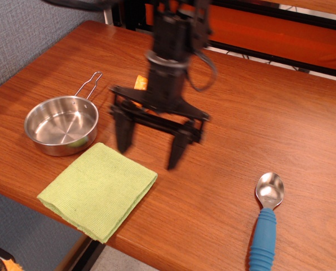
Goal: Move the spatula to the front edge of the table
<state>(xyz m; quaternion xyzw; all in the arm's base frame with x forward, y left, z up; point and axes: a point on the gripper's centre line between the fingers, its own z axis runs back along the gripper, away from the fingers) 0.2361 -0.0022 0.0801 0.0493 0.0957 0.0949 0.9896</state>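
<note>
The spatula [265,220] is lying near the front edge of the worktop [258,101], at its right side, its long axis running front to back: blue handle pointing toward the edge, silver bowl pointing away. The tool [150,148] is hanging wide, gripping nothing, well apart.

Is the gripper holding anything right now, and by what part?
Nothing. The gripper is open and empty; the spatula lies apart at the table front edge.
</note>
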